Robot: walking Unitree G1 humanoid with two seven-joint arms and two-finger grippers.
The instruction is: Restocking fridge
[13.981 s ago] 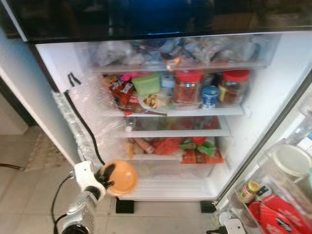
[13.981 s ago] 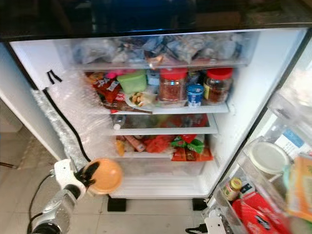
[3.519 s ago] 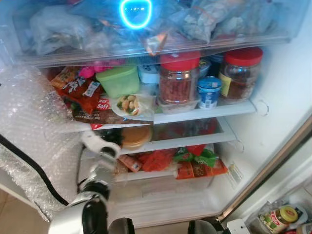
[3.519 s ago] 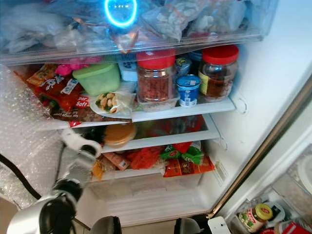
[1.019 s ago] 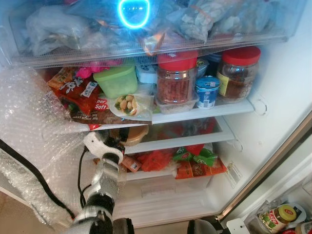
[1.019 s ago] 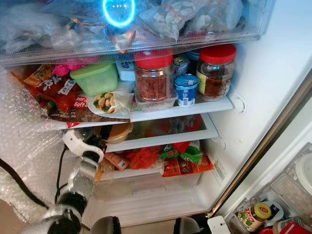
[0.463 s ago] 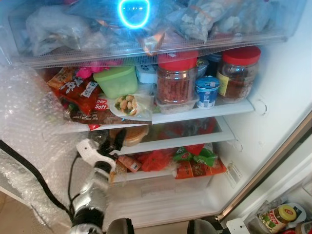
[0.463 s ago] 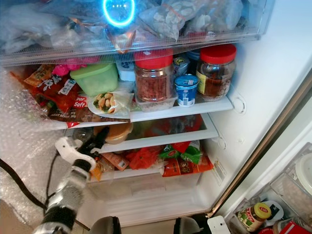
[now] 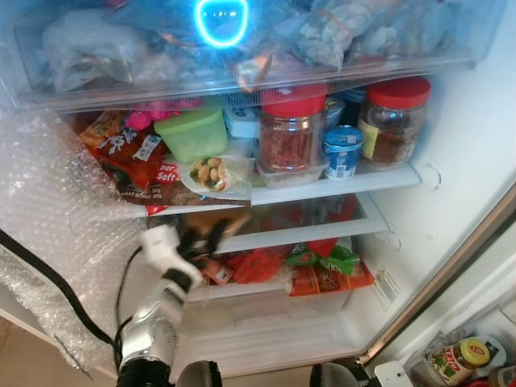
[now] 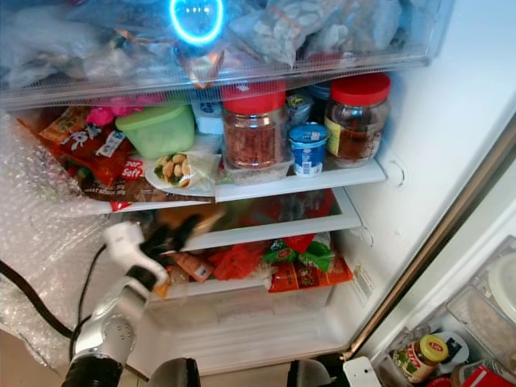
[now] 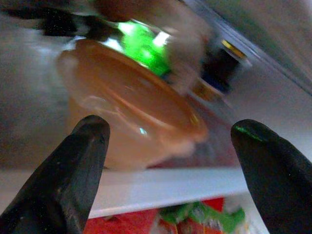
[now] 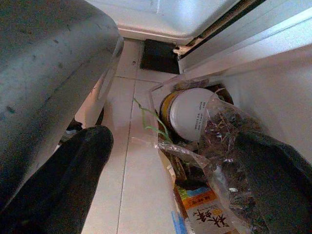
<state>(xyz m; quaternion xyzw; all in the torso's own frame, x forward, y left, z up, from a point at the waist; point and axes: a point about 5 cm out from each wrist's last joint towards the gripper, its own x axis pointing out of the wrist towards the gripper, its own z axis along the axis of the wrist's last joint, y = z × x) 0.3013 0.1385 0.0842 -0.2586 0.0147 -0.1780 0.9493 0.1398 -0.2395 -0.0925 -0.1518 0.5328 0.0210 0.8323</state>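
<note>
Placing step looked done: orange container (image 11: 131, 122) sat on middle shelf (image 9: 306, 234), left-centre of frame. Left tool (image 9: 200, 239) spread wide, empty, just in front. Next: retract clear, fetch another item. Right tool (image 12: 165, 185) wide, idle.

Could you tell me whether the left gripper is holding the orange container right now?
No: the left gripper is open, and the orange container sits free on the shelf.

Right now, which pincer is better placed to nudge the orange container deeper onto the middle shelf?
Left, probably. The left pincer is open right at the shelf edge, with the orange container sitting between its fingertips' line of sight. The right pincer hangs low by the door bin, facing a white-lidded jar.
</note>
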